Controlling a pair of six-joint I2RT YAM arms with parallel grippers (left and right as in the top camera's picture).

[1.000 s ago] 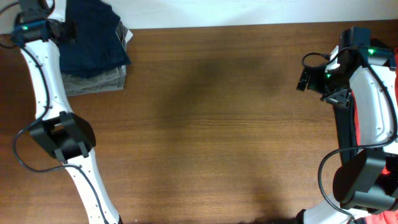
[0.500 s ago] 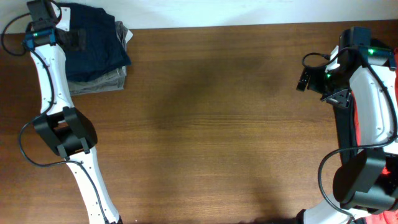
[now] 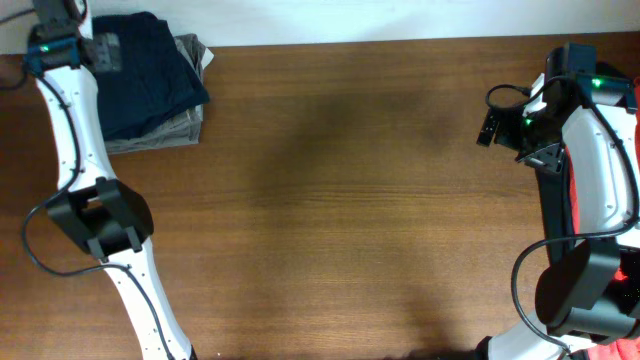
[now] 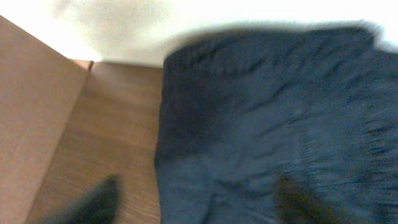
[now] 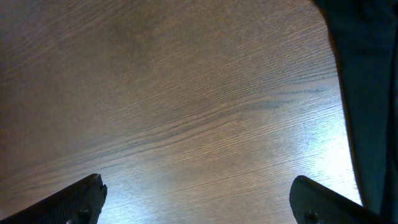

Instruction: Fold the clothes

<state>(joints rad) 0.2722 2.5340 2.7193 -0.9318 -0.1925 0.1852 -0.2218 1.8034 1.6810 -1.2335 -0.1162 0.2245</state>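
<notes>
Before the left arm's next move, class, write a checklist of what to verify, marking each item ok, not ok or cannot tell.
1. Stack: navy garment folded on the grey garment: ok.
2. Grip: left gripper open, holding nothing: ok.
3. Contact: left fingertips clear of fabric: cannot tell, blurred.
4. Other side: right gripper open, empty, above the table: ok.
5. Next piece: red garment mostly hidden by the right arm: cannot tell.
</notes>
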